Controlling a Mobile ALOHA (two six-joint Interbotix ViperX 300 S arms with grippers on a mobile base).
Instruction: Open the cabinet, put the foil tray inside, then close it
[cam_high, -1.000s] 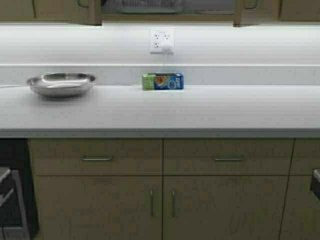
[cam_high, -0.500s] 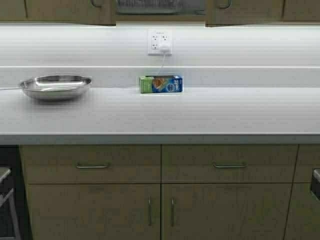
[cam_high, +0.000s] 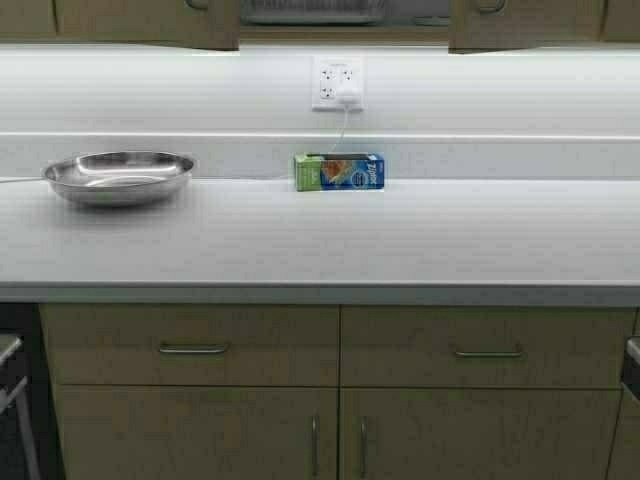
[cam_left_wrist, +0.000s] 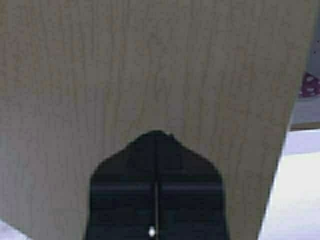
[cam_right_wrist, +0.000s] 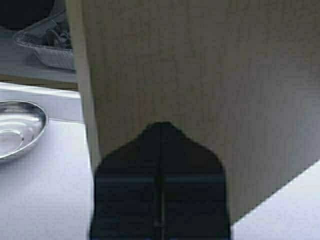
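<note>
The cabinet shows at the top of the high view with its left door (cam_high: 150, 22) and right door (cam_high: 525, 22) partly open. The foil tray (cam_high: 315, 12) sits inside in the dark gap between them. It also shows in the right wrist view (cam_right_wrist: 45, 47), past the door's edge. My left gripper (cam_left_wrist: 156, 134) is shut and empty, its tip against a tan door face (cam_left_wrist: 150, 65). My right gripper (cam_right_wrist: 161, 124) is shut and empty, its tip against the other door face (cam_right_wrist: 210, 60). Neither gripper shows in the high view.
A round steel bowl (cam_high: 118, 176) sits at the left of the white counter (cam_high: 320, 250). A green and blue bag box (cam_high: 339, 172) stands by the back wall under a wall outlet (cam_high: 338, 83). Drawers and floor cabinets lie below the counter.
The robot has moved towards the counter, so the scene sits lower and larger in the high view. The gap between the two cabinet doors is slightly wider than one second ago.
</note>
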